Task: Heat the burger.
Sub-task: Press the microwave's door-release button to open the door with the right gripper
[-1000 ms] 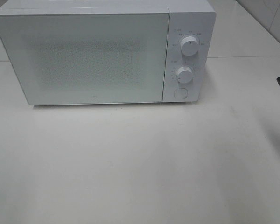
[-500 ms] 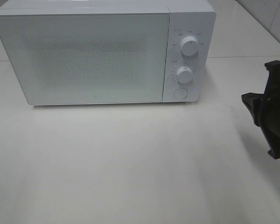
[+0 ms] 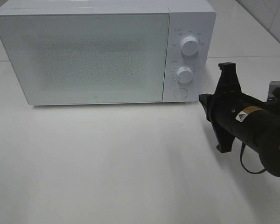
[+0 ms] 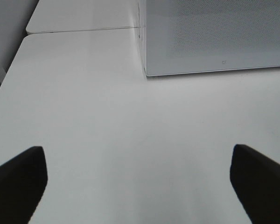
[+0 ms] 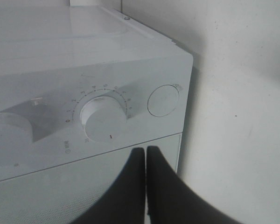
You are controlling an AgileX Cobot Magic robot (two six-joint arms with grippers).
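Bright, washed-out, low contrast; soft shadows on table (image 3: 130,163); wrist views slightly blurred.

White table (image 3: 130,177), pale tiled wall (image 3: 273,16)

Microwave (image 3: 84,56), control panel: lower dial (image 5: 104,117) ringed by a printed scale of small digits beginning at 0, the higher figures blurred. Upper dial (image 3: 190,45): surrounding marks illegible. Door (image 3: 46,28): small logo mark (image 3: 94,98) near its lower edge, unreadable. Right arm (image 3: 263,135): orange-and-white sticker (image 3: 246,113), wording illegible.
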